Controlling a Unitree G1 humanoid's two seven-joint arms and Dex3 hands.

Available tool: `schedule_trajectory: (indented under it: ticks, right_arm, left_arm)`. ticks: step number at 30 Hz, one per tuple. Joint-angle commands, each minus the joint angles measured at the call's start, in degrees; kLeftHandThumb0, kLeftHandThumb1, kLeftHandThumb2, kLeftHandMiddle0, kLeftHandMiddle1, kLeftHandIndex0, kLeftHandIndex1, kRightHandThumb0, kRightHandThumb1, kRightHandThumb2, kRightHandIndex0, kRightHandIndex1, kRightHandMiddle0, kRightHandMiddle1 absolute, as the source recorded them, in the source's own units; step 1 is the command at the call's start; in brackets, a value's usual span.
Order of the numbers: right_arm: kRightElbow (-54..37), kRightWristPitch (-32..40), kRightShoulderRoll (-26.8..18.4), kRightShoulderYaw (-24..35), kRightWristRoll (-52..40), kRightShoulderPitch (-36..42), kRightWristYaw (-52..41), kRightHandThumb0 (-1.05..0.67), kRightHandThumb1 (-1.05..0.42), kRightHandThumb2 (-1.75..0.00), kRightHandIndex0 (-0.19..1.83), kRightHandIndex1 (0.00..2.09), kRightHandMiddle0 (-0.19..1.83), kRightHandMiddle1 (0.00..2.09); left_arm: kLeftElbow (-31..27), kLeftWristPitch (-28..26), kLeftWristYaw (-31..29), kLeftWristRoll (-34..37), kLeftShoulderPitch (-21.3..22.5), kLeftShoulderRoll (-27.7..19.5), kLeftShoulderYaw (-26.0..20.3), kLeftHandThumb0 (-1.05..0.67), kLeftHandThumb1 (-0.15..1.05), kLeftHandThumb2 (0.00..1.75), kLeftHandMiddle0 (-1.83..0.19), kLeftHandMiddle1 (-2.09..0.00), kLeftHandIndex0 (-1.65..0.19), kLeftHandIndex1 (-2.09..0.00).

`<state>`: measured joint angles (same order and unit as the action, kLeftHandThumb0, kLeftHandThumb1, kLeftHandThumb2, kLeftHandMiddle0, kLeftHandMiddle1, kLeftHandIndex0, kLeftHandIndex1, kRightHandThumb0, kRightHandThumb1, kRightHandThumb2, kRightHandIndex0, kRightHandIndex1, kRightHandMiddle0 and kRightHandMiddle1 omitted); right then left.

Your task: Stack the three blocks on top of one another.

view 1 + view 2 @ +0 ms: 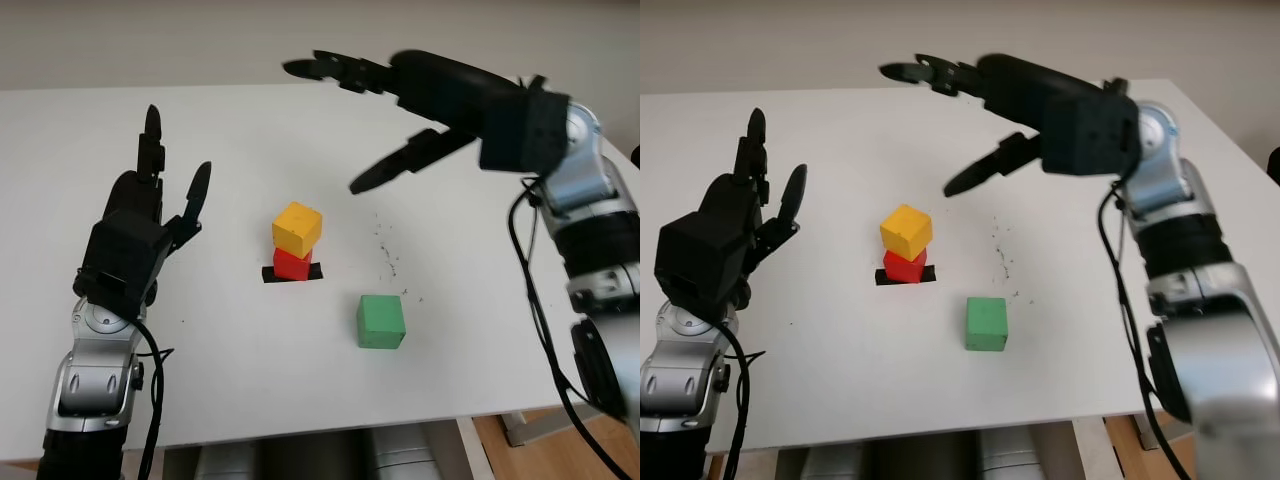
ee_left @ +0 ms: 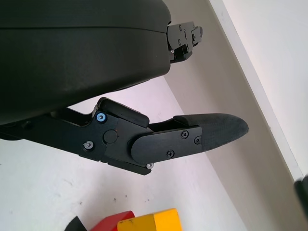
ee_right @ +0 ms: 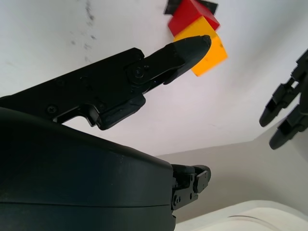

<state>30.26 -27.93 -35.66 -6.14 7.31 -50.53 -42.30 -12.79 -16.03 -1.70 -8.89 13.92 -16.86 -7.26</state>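
Left hand [image 1: 150,215]: nearest the camera, raised above the table's left side, open, nothing held; parked well apart from the blocks.
Green block [image 1: 381,321]: loose on the white table [image 1: 230,370], in front of and to the right of the stack, not touching it.
Red block [image 1: 292,263]: bottom of the stack, set on a black mark [image 1: 270,274] on the table.
Yellow block [image 1: 298,228]: seated on the red block, turned a little against it and overhanging slightly, so the stack is judged a bit delicate.
Right hand [image 1: 400,110]: held in the air behind and to the right of the stack, open, nothing gripped; fingers are pointed leftward, above the table's far part.
Step in hand: two of three blocks are judged stacked; the green block is not yet picked, and neither hand is at it.
Next move: the right hand would need to be brought toward the camera and down over the green block, closed on its sides, then lifted clear above the yellow block.
Care needed: the green block should be lowered straight and released gently, since a nudge to the skewed yellow block could topple the stack.
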Motion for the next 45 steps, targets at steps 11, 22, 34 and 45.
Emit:
schedule_trajectory:
  ticks: [11, 22, 34, 45]
  right_arm:
    - [-15.5, 1.7, -10.5, 6.0, -5.2, 14.4, -4.2, -0.56, -0.92, -0.05, 0.0, 0.06, 0.25, 0.15]
    - [-20.7, -7.7, -15.9, 6.6, -8.3, 17.7, -10.8, -0.42, -0.9, -0.05, -0.04, 0.05, 0.35, 0.15]
    - [-17.6, -26.9, -15.2, 1.8, 0.9, 14.5, -6.2, -0.47, -0.84, -0.05, 0.01, 0.07, 0.43, 0.15]
    - [-7.6, -37.8, -12.4, -4.4, 8.5, 8.4, 0.3, -0.4, -0.83, -0.06, 0.02, 0.06, 0.42, 0.11]
  left_arm:
    - [0.3, -0.8, -0.7, 0.2, 1.5, -0.6, -0.2, -0.78, 1.05, 0.6, 0.19, -0.02, 0.18, -0.05]
    - [0.8, -1.7, -1.8, 0.6, 2.5, -1.3, -0.1, -0.77, 1.05, 0.59, 0.19, 0.0, 0.19, -0.05]
    - [-0.5, -3.2, -2.4, 0.7, 2.2, -1.5, -0.2, -0.77, 1.05, 0.59, 0.19, 0.0, 0.19, -0.04]
    - [-0.7, -3.2, -2.2, 0.1, 2.0, -1.4, 0.0, -0.77, 1.05, 0.6, 0.19, -0.01, 0.19, -0.05]
